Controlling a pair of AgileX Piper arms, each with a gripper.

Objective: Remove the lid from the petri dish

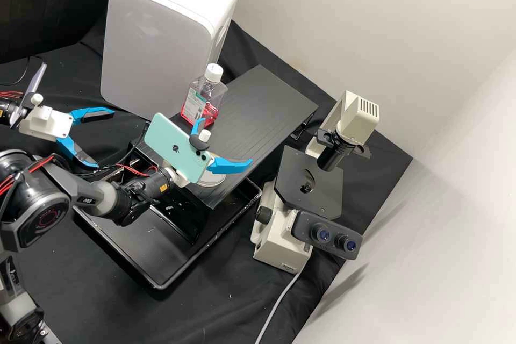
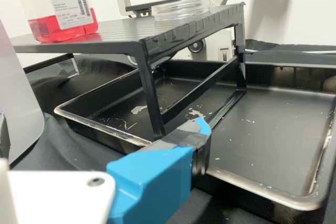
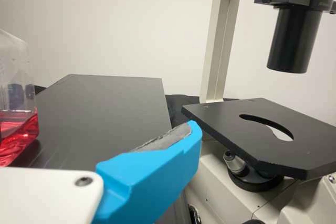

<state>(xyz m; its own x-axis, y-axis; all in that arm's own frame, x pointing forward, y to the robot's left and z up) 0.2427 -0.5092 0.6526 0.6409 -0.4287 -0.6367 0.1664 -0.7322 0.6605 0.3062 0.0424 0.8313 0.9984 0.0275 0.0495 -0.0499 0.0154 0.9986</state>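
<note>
Right gripper (image 1: pixel 217 146) hangs over the near end of the rack (image 1: pixel 263 107), wrist held level, blue fingers (image 1: pixel 232 164) spread wide and grasping nothing; the petri dish (image 2: pixel 181 11), lid (image 2: pixel 181 2) on, sits on the rack just beneath it. Left gripper (image 1: pixel 105 138) hovers off the rack's left side, apart from it, likewise released. The left wrist view catches the dish side-on, with the tray (image 2: pixel 273 145) under the rack; the right wrist view takes in the rack's top, a red-filled flask (image 3: pixel 16 124) standing on it and the microscope (image 3: pixel 262 129) just beside the rack's right edge.
</note>
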